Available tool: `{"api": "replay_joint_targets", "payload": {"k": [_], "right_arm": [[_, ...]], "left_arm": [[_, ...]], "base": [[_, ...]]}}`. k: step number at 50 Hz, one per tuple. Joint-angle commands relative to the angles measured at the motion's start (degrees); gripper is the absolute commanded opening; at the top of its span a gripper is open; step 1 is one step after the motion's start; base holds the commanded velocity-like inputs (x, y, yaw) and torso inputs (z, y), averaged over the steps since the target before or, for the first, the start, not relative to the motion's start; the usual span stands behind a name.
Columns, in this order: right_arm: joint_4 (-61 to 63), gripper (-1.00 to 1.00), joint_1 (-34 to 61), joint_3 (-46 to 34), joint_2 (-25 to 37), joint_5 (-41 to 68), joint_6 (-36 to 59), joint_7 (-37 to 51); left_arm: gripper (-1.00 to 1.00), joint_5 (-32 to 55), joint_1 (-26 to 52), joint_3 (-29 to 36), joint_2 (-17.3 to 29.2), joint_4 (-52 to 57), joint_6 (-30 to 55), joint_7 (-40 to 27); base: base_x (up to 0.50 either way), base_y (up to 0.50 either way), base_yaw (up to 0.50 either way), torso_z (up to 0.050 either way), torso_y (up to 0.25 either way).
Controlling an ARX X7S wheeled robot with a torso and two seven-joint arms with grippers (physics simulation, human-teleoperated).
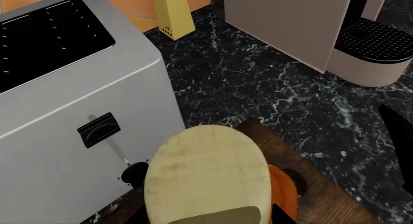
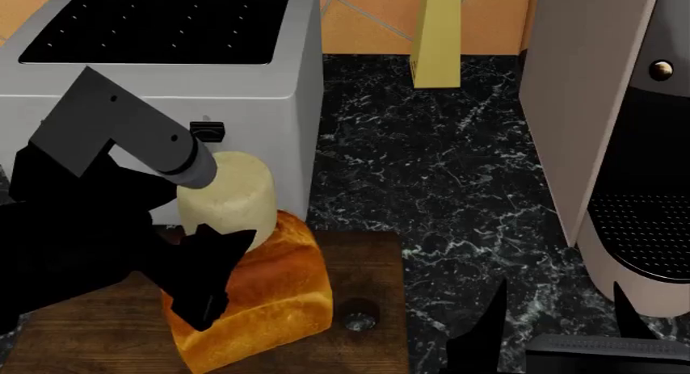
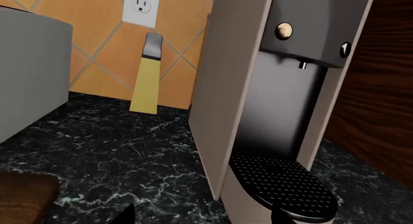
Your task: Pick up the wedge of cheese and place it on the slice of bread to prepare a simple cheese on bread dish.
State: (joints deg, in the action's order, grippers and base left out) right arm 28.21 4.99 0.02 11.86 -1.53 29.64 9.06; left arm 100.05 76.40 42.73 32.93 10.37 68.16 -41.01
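We find the left gripper [image 2: 221, 253] with jaws clamped on the wedge of cheese [image 2: 225, 194], held over the slice of bread [image 2: 270, 297] on the wooden board [image 2: 367, 269]. Right gripper [image 2: 555, 321]: jaws apart.

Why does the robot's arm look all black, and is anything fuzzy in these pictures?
In the head view the left arm's lower part and its claw render as a flat black shape with no detail, covering part of the slice of bread. In the left wrist view the wedge of cheese looks soft because it is so close. The right wrist view is sharp, without glare.
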Motion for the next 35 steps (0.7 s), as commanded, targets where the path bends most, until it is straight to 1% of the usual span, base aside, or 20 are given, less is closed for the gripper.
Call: {"api": "replay_joint_targets", "payload": {"k": [1, 8, 9, 28, 35], "right_arm": [[0.2, 1.00, -0.1, -0.1, 0.2, -0.1, -0.1, 0.2], [0.4, 1.00, -0.1, -0.3, 0.3, 0.1, 0.1, 0.3], [0.4, 1.00, -0.1, -0.3, 0.3, 0.2, 0.2, 0.4], [0.3, 1.00, 0.0, -0.5, 0.8, 0.8, 0.1, 0.8], [0.4, 1.00, 0.0, -0.7, 0.9, 1.0, 0.3, 0.9]], "left_arm": [[-1.00, -1.5, -3.8, -3.0, -0.7, 0.2, 0.3, 0.7], [-1.00, -1.6, -3.6, -2.7, -0.6, -0.2, 0.2, 0.5], [1.00, -1.0, -3.7, -2.9, -0.6, -0.8, 0.0, 0.3], [1.00, 0.0, -2.8, -2.5, -0.5, -0.8, -0.1, -0.5], [1.00, 2.7, -1.9, -2.8, -0.1, 0.0, 0.0, -2.4]], "base": [[0.00, 0.00, 0.00, 0.000, 0.000], [0.00, 0.00, 0.00, 0.000, 0.000], [0.00, 0.00, 0.00, 0.000, 0.000], [0.00, 0.00, 0.00, 0.000, 0.000], [0.00, 0.00, 0.00, 0.000, 0.001]]}}
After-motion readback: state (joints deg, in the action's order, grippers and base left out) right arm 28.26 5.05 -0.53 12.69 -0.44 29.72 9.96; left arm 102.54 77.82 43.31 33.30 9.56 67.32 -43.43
